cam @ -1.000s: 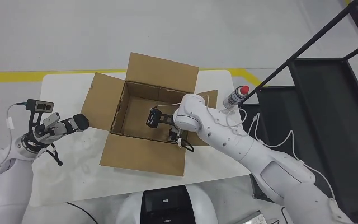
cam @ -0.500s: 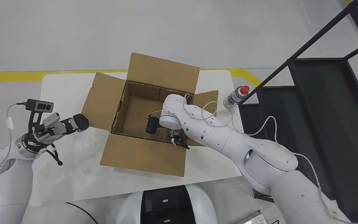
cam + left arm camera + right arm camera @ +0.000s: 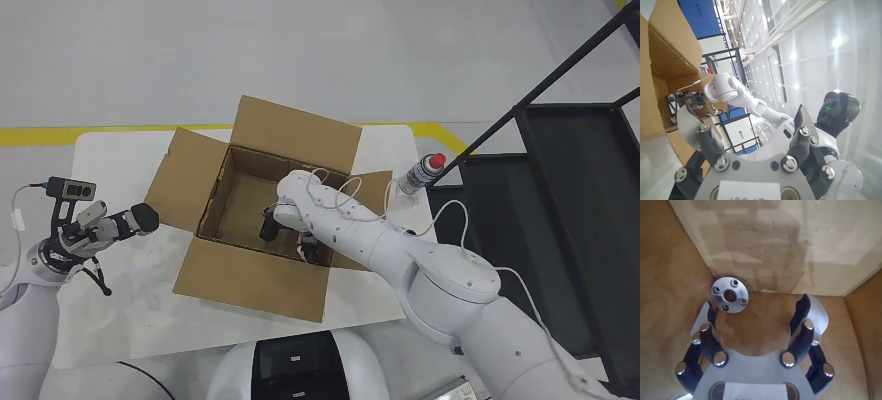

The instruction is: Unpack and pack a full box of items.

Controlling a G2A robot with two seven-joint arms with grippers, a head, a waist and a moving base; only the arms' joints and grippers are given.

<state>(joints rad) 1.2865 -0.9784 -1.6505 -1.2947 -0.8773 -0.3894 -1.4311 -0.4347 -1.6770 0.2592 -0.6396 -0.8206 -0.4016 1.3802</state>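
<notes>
- Grey floor (image 3: 300,50) with a yellow line lies behind the white counter (image 3: 110,310). A dark rack (image 3: 570,180) stands just beside the counter's right end.
- The open cardboard box (image 3: 250,290) sits mid-counter with its flaps folded out. Compared with a second ago it seems to have shifted slightly, its near flap now a little closer to the robot.
- The right arm (image 3: 400,250) reaches over the box's right wall and down inside. Over the last second it has swung further left and deeper in, so it now covers less of the right flap.
- The left arm (image 3: 60,250) hangs off the counter's left end, well apart from the box, where it was a second ago.
- The right fingers (image 3: 802,309) are spread wide and hold nothing, low inside the box and facing a corner.
- The left fingers (image 3: 687,121) are also spread wide and empty, turned toward the box.
- A spray can (image 3: 423,172) with a red cap stands upright at the counter's far right edge, unmoved.
- A metal disc (image 3: 729,296) with a centre bore and four holes sits in that box corner, just beside one right fingertip. I cannot tell whether they touch.
- From above, the right arm covers part of the box floor, and its fingers are only a dark shape.
- The disc's back is hidden against the cardboard, so I cannot tell whether it lies flat or leans.
- The left wrist view cuts the box off at its edge.
</notes>
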